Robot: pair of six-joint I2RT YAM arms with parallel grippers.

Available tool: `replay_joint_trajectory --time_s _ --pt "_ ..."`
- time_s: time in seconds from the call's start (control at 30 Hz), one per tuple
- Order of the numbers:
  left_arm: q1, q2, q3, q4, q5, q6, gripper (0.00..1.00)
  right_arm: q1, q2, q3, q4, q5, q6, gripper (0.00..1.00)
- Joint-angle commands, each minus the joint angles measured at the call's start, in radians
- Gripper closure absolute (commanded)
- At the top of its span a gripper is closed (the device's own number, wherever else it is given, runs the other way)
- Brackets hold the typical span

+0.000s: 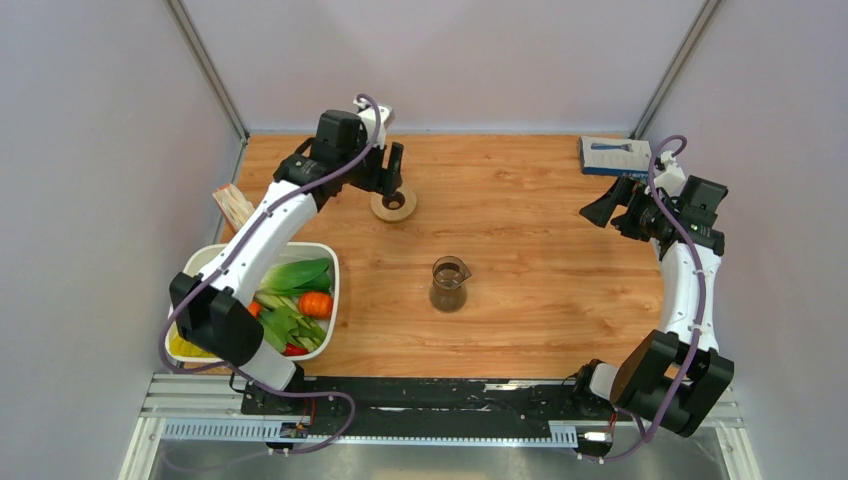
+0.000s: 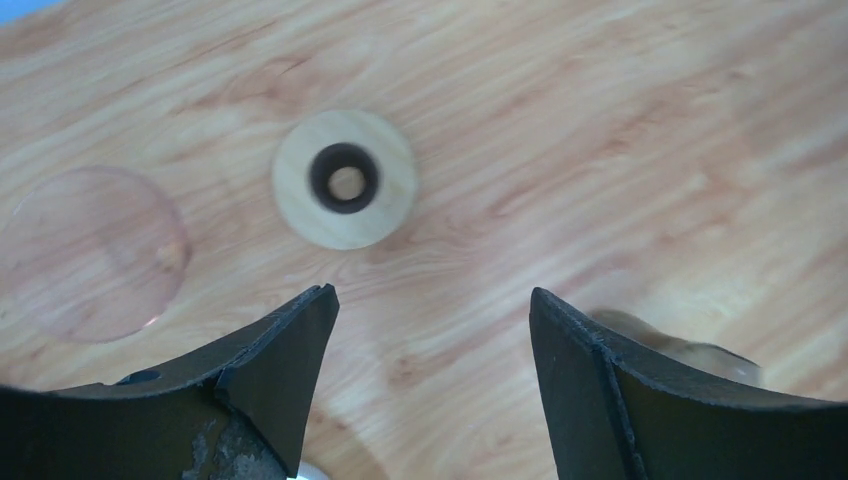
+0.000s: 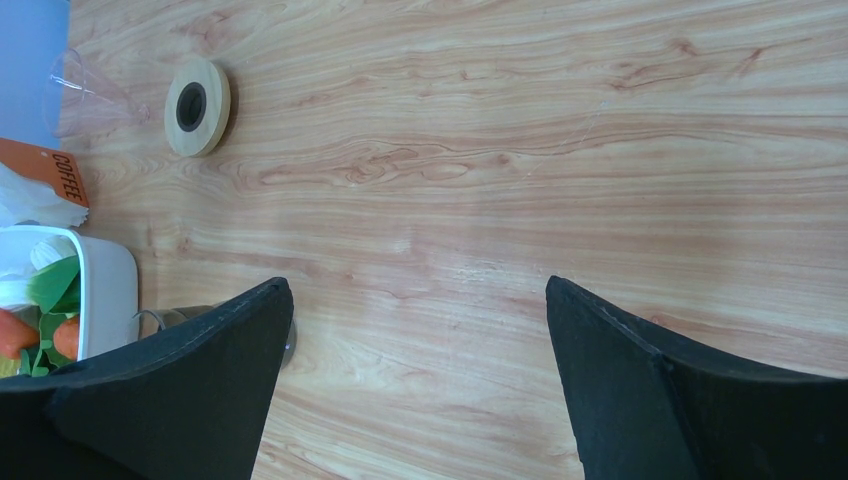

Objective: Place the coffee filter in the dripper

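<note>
The dripper [image 1: 393,205] is at the back left of the table. Its tan ring base [image 2: 345,180] with a dark centre hole faces my left wrist camera, and its clear cone [image 2: 90,250] is a separate piece to the left. My left gripper [image 1: 392,176] hangs open just behind and above it, nothing between its fingers [image 2: 432,300]. White coffee filter paper [image 3: 28,198] sticks out of an orange pack marked COFFEE [image 1: 234,205] at the table's left edge. My right gripper [image 1: 601,212] is open and empty at the far right [image 3: 420,285]; its wrist view shows the dripper [image 3: 197,105] far off.
A small brown-tinted glass cup [image 1: 449,284] stands mid-table. A white bowl [image 1: 208,262] of vegetables sits at the left front beside the left arm. A blue box [image 1: 614,155] lies at the back right corner. Grey walls close in both sides.
</note>
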Motion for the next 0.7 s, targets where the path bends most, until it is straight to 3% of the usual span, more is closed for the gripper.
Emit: replay_joint_trajectory --time_s 0.0,0.3,0.67 --pt "0.089 0.102 0.025 0.0 -0.021 -0.053 0.21 0.0 -0.014 0.021 0.004 -0.03 -0.014 0.0" --pt "0.125 0.228 -0.05 0.19 -0.113 -0.144 0.23 0.001 -0.004 0.022 0.003 -0.02 -0.015 0.0" --pt "0.134 0.415 -0.02 0.239 -0.195 -0.201 0.23 0.001 0.009 0.027 0.002 -0.011 -0.014 0.0"
